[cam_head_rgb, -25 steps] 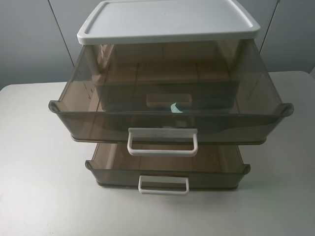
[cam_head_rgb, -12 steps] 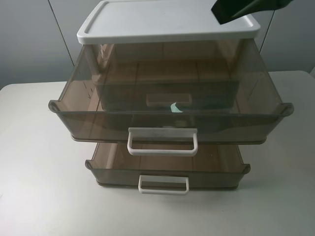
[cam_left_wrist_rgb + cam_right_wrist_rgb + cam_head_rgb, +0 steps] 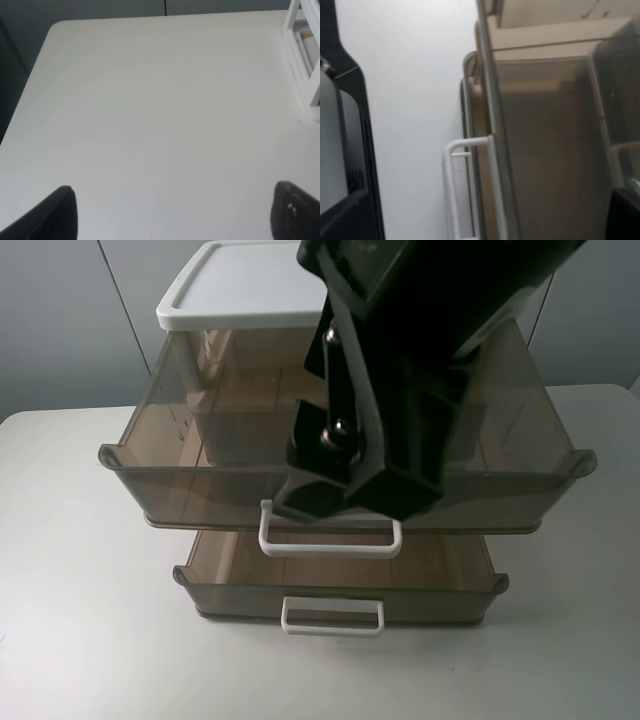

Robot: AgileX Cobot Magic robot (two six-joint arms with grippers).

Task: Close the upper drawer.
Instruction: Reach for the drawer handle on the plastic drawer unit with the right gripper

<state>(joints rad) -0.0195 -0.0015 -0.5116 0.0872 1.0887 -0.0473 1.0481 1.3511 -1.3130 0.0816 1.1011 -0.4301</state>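
Grey wall panels stand behind a pale tabletop (image 3: 80, 620) that carries a small cabinet with a white lid (image 3: 240, 290) and smoky brown drawers. The upper drawer (image 3: 190, 475) is pulled far out toward the camera, its front wall well forward of the lid. The lower drawer (image 3: 340, 590) beneath it also stands out, though less far. The upper drawer's long side runs across the exterior view, from the robot's left to its right, while its slide line runs front to back. Its white loop handle (image 3: 330, 545) faces forward, away from the cabinet. The right tool (image 3: 360, 495) hangs over the middle of that front wall, just above the handle. The right wrist view shows its fingers apart with the front wall and the handle (image 3: 451, 190) between them: one finger (image 3: 350, 165) is outside the drawer on the handle side, the other (image 3: 625, 215) is over the drawer's inside. Whether either finger touches the plastic cannot be told. The left tool (image 3: 172, 215) is also spread wide, over bare tabletop, and no brown drawer shows in its view, so the right arm is clearly the nearer. Closing seems to call for a push on the front wall straight back along the slide line, toward the cabinet. Keeping the push near the middle should stop the wide drawer from skewing as it slides.
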